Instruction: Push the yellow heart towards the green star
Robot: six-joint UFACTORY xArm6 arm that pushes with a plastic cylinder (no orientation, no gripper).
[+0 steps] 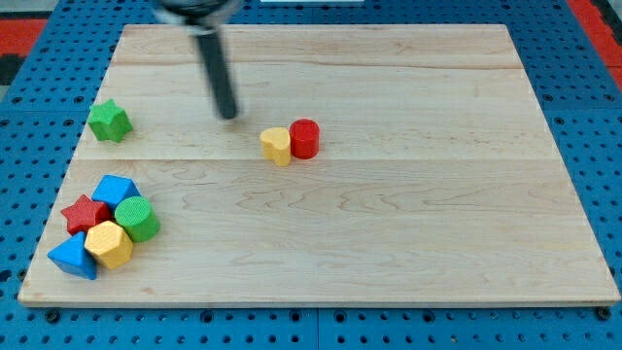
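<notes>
The yellow heart [277, 146] lies near the middle of the wooden board, touching a red cylinder [305, 138] on its right. The green star [110, 121] sits near the board's left edge, well to the left of the heart. My tip [229, 116] is on the board up and to the left of the yellow heart, a short gap away, between the heart and the star but closer to the heart. The rod leans up toward the view's top.
A cluster sits at the board's lower left: a blue block [116, 190], a red star [85, 213], a green cylinder [138, 218], a yellow hexagon [109, 243] and a blue triangle [74, 257]. The board [389, 253] lies on blue pegboard.
</notes>
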